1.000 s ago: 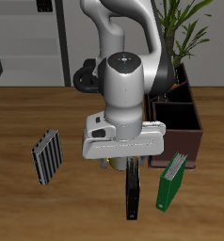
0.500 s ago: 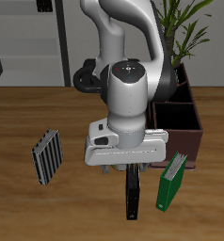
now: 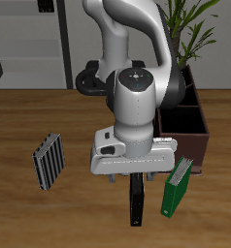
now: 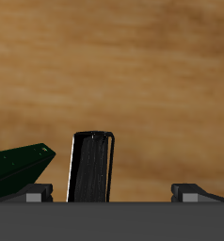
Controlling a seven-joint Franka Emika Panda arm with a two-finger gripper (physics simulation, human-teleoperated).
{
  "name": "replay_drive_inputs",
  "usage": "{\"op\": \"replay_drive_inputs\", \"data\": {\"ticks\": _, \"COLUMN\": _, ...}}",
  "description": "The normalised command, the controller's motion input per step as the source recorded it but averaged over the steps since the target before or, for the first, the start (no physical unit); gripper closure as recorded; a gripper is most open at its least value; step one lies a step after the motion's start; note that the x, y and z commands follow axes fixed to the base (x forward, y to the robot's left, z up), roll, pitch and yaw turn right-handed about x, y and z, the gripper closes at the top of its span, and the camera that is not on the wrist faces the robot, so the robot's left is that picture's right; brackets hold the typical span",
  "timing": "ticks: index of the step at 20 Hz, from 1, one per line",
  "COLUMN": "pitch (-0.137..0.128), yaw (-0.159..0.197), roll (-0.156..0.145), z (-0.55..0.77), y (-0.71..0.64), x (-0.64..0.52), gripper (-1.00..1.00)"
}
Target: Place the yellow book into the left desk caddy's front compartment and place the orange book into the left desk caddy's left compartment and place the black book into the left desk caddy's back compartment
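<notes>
The black book (image 3: pixel 137 199) stands upright on the table near its front edge, long and slim. My gripper (image 3: pixel 128 175) hangs just above its far end. In the wrist view the black book (image 4: pixel 90 168) stands between my spread fingertips (image 4: pixel 34 195), off-centre, and the gripper (image 4: pixel 112 193) is open and holds nothing. Dark brown caddy boxes (image 3: pixel 183 136) stand beside the arm, one behind the other (image 3: pixel 185 87). I cannot tell which one is the left desk caddy. The yellow book and the orange book are out of view.
A green book (image 3: pixel 176 186) stands tilted close beside the black book, also seen from the wrist as the green book (image 4: pixel 20 169). A grey-and-white striped book (image 3: pixel 48 160) stands on the arm's other side. A potted plant (image 3: pixel 190 34) rises behind the caddies.
The gripper has come down a little toward the black book. The books and caddies have not moved.
</notes>
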Motion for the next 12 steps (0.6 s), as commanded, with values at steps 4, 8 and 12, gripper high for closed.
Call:
{"op": "replay_drive_inputs", "data": {"ticks": 4, "pitch": 0.019, "yaw": 0.005, "roll": -0.004, "z": -0.18, "y": -0.03, "x": 0.06, "gripper": -1.0}}
{"op": "replay_drive_inputs", "data": {"ticks": 8, "pitch": 0.029, "yaw": 0.005, "roll": -0.01, "z": -0.16, "y": -0.09, "x": 0.01, "gripper": -1.0}}
{"op": "replay_drive_inputs", "data": {"ticks": 12, "pitch": 0.027, "yaw": 0.023, "roll": 0.016, "z": -0.23, "y": 0.06, "x": 0.07, "gripper": -1.0}}
